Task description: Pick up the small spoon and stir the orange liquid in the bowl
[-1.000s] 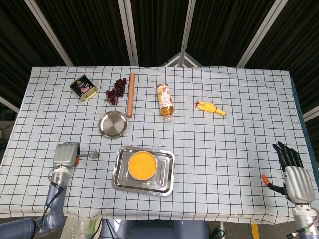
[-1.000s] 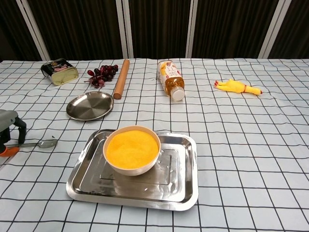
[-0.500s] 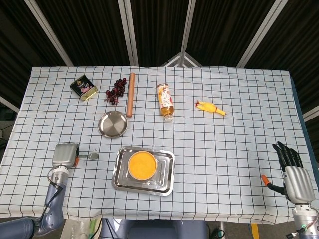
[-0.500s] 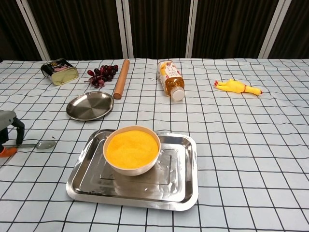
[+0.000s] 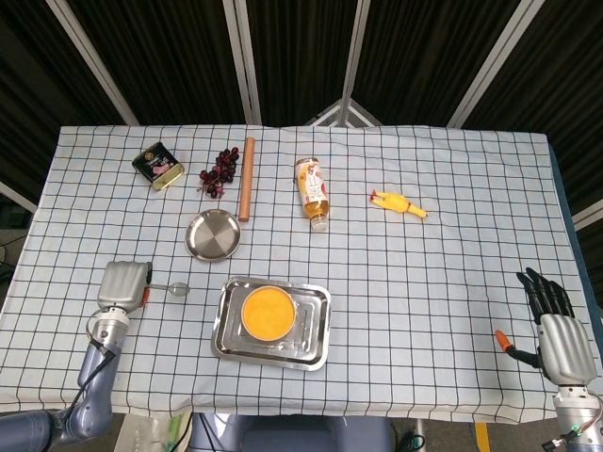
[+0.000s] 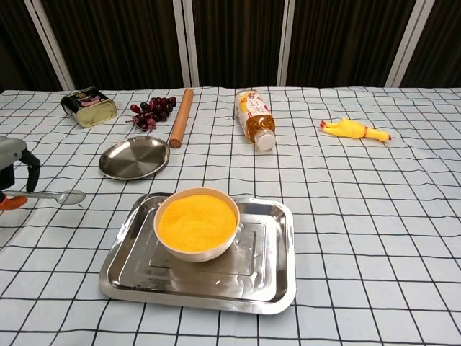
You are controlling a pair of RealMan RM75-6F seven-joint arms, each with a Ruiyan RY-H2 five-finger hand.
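One second has been enough to lift the small spoon (image 6: 50, 195) off the checked cloth: my left robot hand (image 5: 122, 283), at the lower left of the head view and cut by the left edge of the chest view, now sits a little higher in both pictures than it did, and the spoon's bowl has risen with it, with what looks like a faint shadow on the cloth under it. I judge the pickup done, so what remains is to carry the spoon rightward to the bowl (image 6: 197, 223) and stir. My left robot hand has its fingers closed round the spoon's handle, the bowl end pointing right toward the middle of the frame; how the fingers lie on the handle I cannot tell. My right robot hand (image 5: 556, 330), at the lower right of the head view, holds nothing, fingers straight and spread. The spoon is thin, silvery metal with a small oval bowl, lying roughly level. It hangs left of the steel tray (image 6: 278, 268), well apart from it. Brimming with smooth, opaque orange liquid (image 6: 197, 220), the pale bowl stands in the left part of that tray, low and centre in both views.
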